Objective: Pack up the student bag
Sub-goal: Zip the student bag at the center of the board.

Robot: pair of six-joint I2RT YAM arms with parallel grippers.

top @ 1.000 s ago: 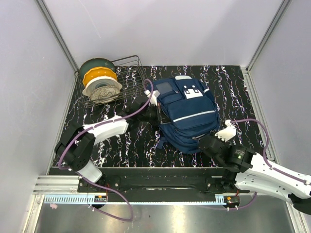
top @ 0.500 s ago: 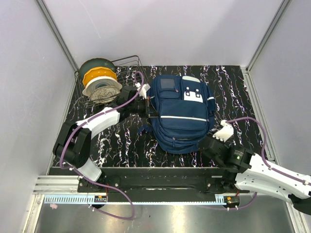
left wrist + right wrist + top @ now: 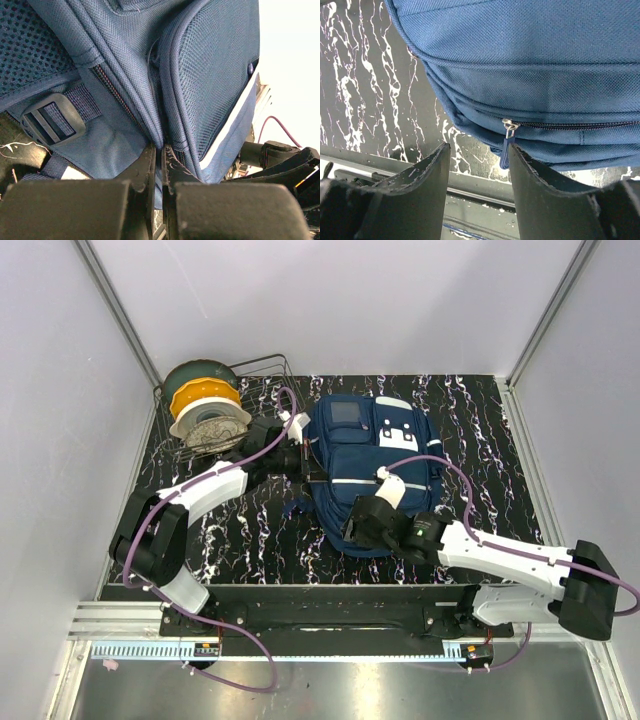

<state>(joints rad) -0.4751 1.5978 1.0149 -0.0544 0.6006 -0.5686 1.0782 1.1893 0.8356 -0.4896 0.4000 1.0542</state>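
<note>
The student bag (image 3: 375, 470), navy with white stripes and patches, lies flat on the black marbled table. My left gripper (image 3: 313, 468) is at its left side, shut on a fold of the bag's blue fabric (image 3: 161, 145) beside a mesh pocket (image 3: 215, 75). My right gripper (image 3: 350, 531) is at the bag's near edge, open. In the right wrist view its jaws (image 3: 479, 152) stand apart around a blue zipper pull (image 3: 506, 147) that hangs from the bag's closed zip, close to the right finger (image 3: 540, 185) and not pinched.
A wire rack (image 3: 268, 405) with stacked bowls (image 3: 205, 405) stands at the back left, just behind my left arm. A black strap buckle (image 3: 50, 120) lies by the bag's side. A metal rail (image 3: 470, 192) runs along the table's near edge, and grey walls close in both sides.
The bag was dragged left and turned straight by my left gripper, then stayed put. My right gripper opened and swung left from the bag's near right corner to its near edge.
</note>
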